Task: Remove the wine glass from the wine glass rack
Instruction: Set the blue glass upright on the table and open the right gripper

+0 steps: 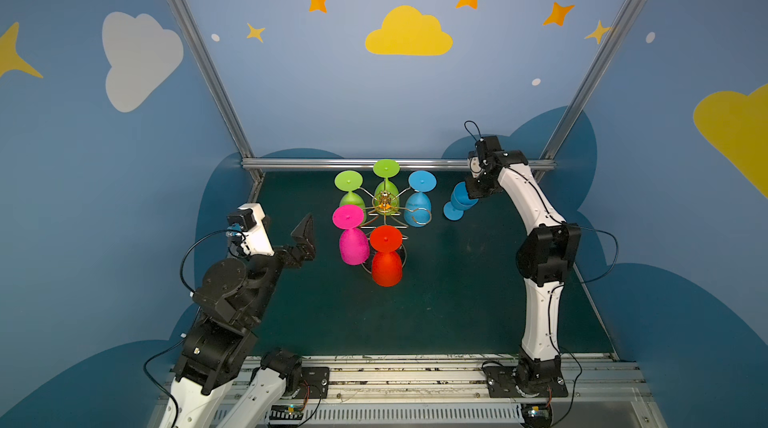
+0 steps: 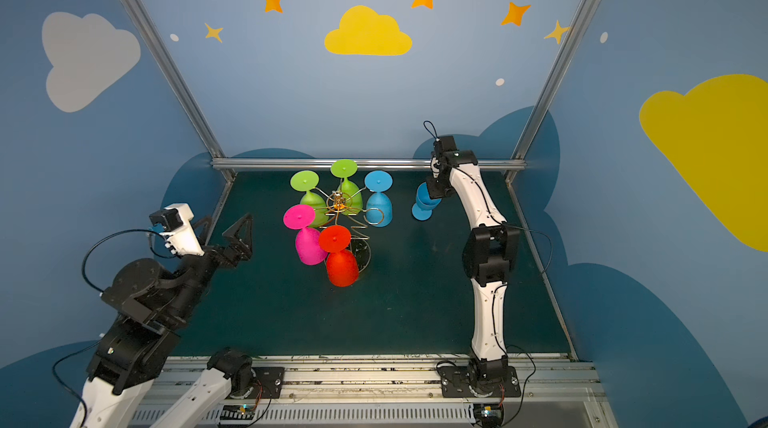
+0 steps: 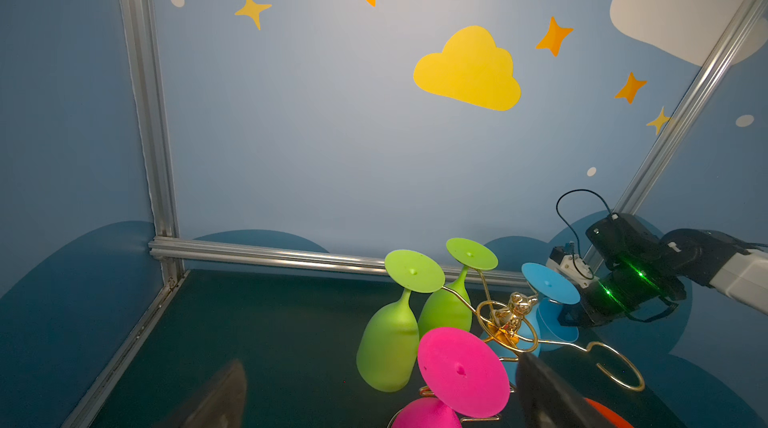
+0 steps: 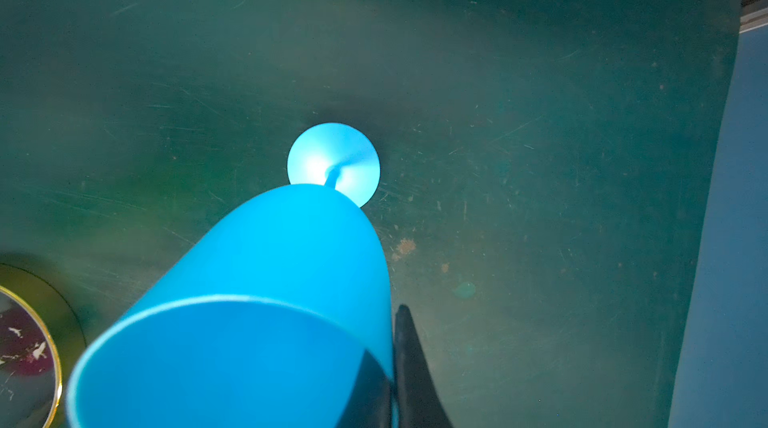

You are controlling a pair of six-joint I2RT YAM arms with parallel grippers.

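Note:
The gold wine glass rack (image 1: 384,201) (image 2: 338,201) (image 3: 505,318) stands mid-mat, and its round gold-rimmed base (image 4: 25,347) shows in the right wrist view. To the rack's right, my right gripper (image 1: 471,193) (image 4: 386,334) is shut on the rim of a blue wine glass (image 1: 459,201) (image 2: 426,203) (image 4: 291,264), one finger inside the bowl and one outside. The glass is off the rack and tilted, foot down near the mat; I cannot tell whether it touches. My left gripper (image 2: 222,228) (image 3: 382,401) hangs open and empty left of the rack.
Upside down on the rack hang two green glasses (image 1: 349,193) (image 1: 386,180), a blue one (image 1: 419,201), a pink one (image 1: 351,234) and a red one (image 1: 386,255). One front-right loop (image 1: 419,216) is empty. An aluminium rail (image 1: 311,164) edges the mat's back.

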